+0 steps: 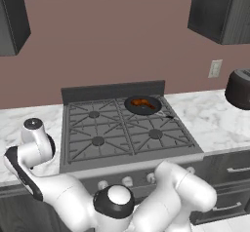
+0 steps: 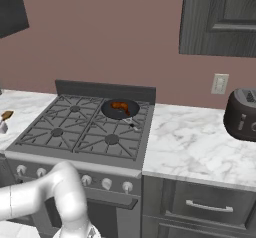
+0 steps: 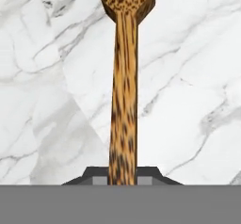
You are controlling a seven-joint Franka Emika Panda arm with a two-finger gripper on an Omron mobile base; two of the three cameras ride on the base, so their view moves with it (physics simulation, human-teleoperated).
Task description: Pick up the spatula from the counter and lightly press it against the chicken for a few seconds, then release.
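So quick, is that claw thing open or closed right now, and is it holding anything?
The gripper is closed, holding the wooden spatula by its handle.

Speckled brown wood, matt and grainy, on the spatula [image 3: 124, 77]; smooth white marble veined in grey for the counter [image 3: 188, 100]; dull grey metal in the stove grates [image 1: 97, 141]; dark, faintly glossy shell on the toaster [image 2: 242, 114].

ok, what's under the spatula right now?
White marble counter lies beneath the wooden spatula, whose handle end sits between the finger tips of the shut gripper. The strip of counter directly under the spatula is bare.
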